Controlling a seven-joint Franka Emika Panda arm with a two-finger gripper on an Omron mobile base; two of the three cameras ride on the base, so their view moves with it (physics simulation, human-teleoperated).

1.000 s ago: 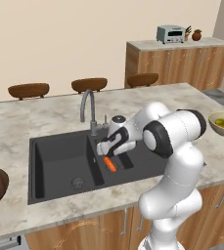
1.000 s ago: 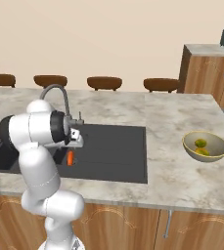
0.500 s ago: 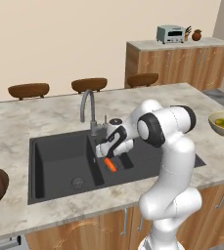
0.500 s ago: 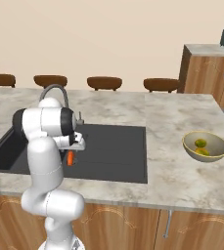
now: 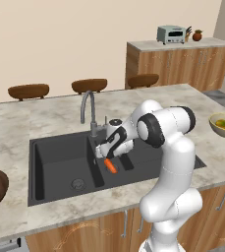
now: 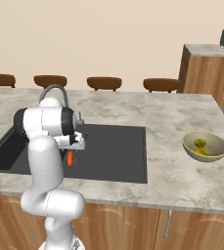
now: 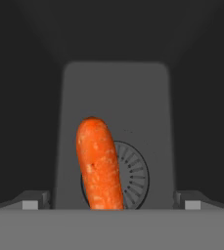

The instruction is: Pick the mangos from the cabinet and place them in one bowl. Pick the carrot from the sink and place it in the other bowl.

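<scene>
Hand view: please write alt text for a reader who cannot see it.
An orange carrot lies on the dark grey floor of the sink, partly over a round slotted drain. It sits between the tips of the open gripper, which is not yet closed on it.

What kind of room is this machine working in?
It looks like a home kitchen: a dark sink with a curved tap set in a marble-look counter, bar stools behind it, and a toaster on wooden cupboards.
</scene>
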